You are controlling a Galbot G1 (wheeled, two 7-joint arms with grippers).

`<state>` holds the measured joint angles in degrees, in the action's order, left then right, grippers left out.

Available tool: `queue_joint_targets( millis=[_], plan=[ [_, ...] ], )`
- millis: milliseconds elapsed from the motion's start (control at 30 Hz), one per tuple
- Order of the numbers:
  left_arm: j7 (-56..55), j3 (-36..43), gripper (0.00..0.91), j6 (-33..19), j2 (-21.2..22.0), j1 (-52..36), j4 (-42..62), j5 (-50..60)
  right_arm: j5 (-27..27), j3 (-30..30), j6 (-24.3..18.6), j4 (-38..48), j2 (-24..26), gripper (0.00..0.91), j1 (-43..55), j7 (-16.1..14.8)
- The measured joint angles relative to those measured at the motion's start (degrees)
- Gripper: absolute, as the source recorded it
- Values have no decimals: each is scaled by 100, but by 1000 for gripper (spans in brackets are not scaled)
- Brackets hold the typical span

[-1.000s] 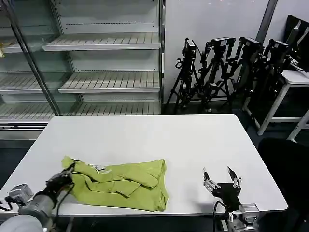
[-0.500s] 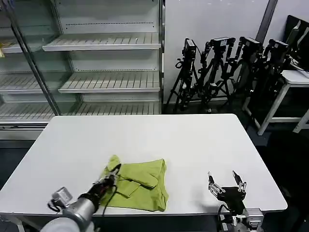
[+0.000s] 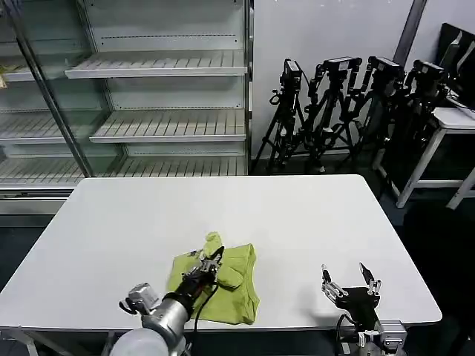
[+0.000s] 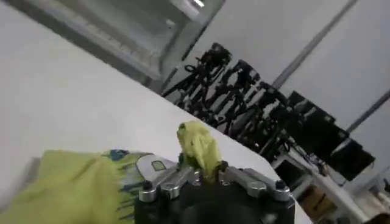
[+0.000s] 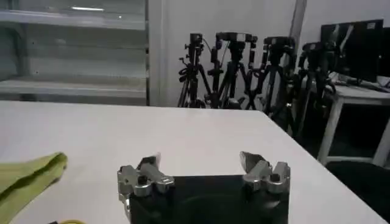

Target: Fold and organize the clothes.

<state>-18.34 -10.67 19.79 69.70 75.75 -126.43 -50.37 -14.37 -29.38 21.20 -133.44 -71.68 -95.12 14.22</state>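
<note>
Step in hand, as I judge it: releasing the edge of the shirt (image 3: pixel 223 278) over its own body to make a fold. To do it well, I would release only once the raised edge lines up with the far edge beneath.

The left end effector (image 3: pixel 210 261) sits at lower centre-left of the head view, above the shirt, forearm reaching up from the bottom edge. It is opening around a bunched peak of shirt fabric, seen standing between the fingers in the left wrist view (image 4: pixel 201 170).

The shirt lies on the worktop (image 3: pixel 223 208) near its front edge.

The right end effector (image 3: pixel 349 285) hovers at lower right, spread wide and empty.
</note>
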Motion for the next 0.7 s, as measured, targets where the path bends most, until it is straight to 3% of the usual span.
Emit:
queue_joint_targets(
  millis=[433, 700],
  plan=[
    [488, 188, 907, -203, -252, 189, -301, 1189, -8, 28, 3, -80, 12, 907, 30, -2],
    [473, -555, 907, -44, -628, 655, -560, 1080, -26, 117, 2, -33, -3, 907, 120, -7]
  ],
)
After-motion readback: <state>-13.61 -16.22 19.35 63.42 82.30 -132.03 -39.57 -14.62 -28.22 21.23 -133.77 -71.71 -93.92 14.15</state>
